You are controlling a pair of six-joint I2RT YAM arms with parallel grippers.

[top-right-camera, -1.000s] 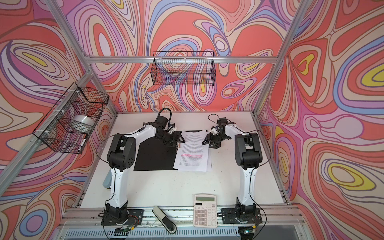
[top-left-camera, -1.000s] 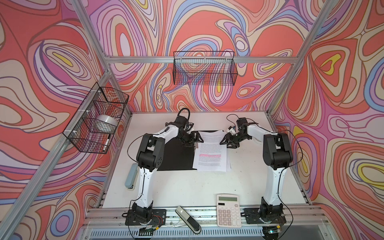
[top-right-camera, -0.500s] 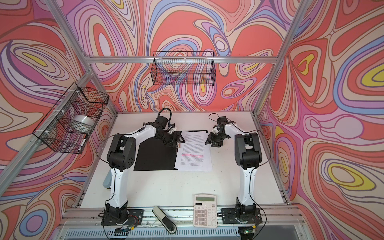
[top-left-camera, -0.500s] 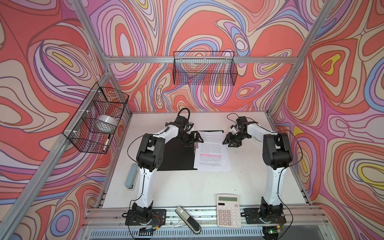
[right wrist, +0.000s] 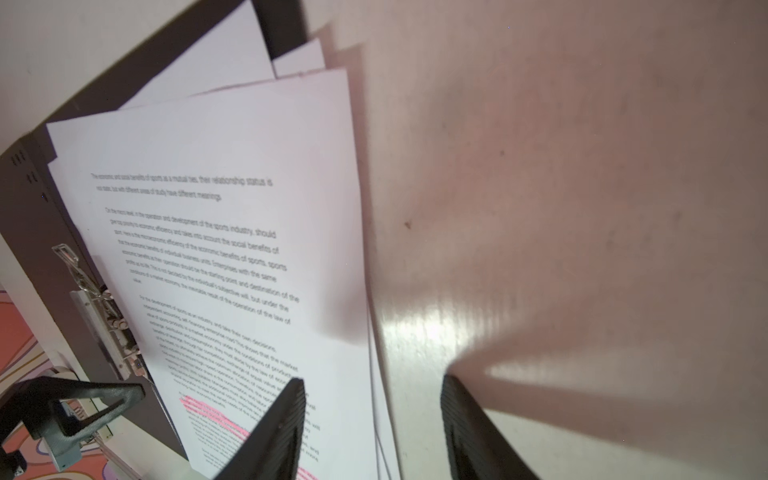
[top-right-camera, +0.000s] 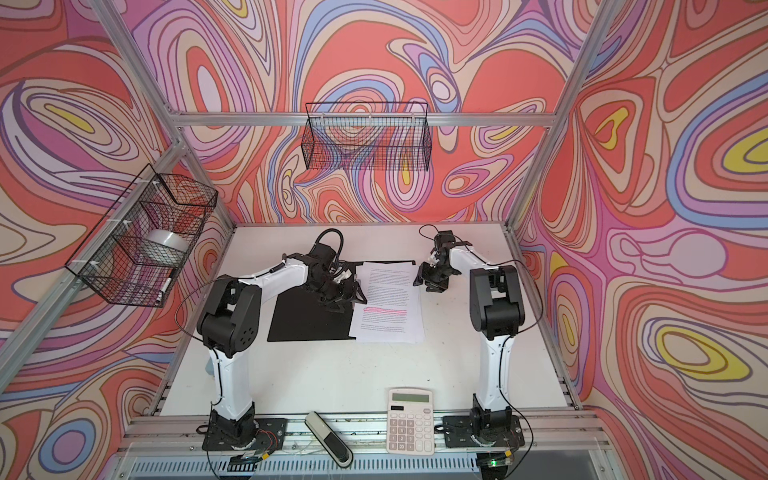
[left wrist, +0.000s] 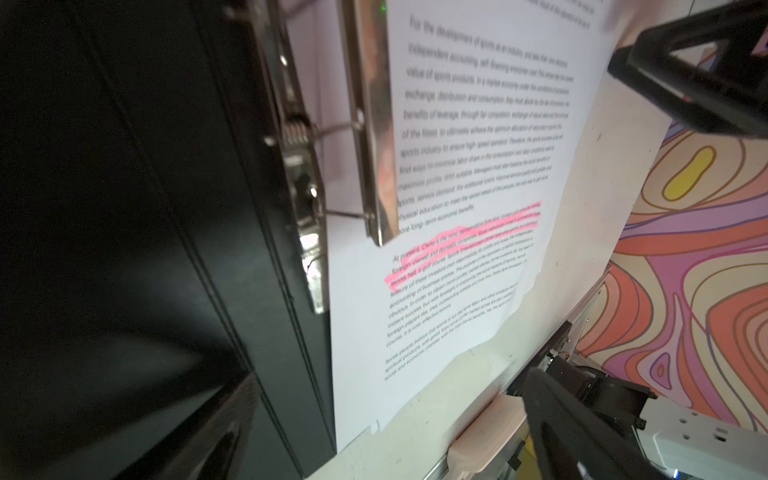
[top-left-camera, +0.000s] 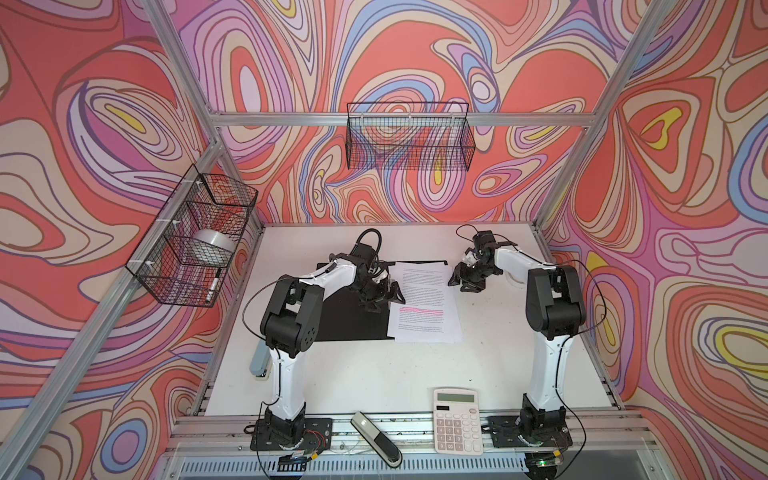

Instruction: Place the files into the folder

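The folder [top-left-camera: 353, 320] lies open on the table with its black inside up. The files [top-left-camera: 424, 299], white sheets with a pink-highlighted line, rest on its right half and spill over its right edge. In the left wrist view the metal spine clip [left wrist: 370, 124] stands over the files' [left wrist: 478, 166] inner edge. My left gripper [top-left-camera: 380, 293] hovers wide open over the spine, holding nothing. My right gripper [top-left-camera: 467, 278] is open at the files' outer edge. In the right wrist view one of its fingers [right wrist: 274, 432] is over the sheets and the other over bare table.
A white calculator [top-left-camera: 457, 419] and a black-and-silver device [top-left-camera: 376, 442] lie at the front edge. A grey-blue stapler-like thing [top-left-camera: 259, 361] sits by the left arm's base. Wire baskets hang on the back wall [top-left-camera: 409, 141] and left wall [top-left-camera: 195, 237].
The right gripper has shifted slightly along the files' outer edge, and the sheets have settled flatter on the folder. The left arm has moved slightly.
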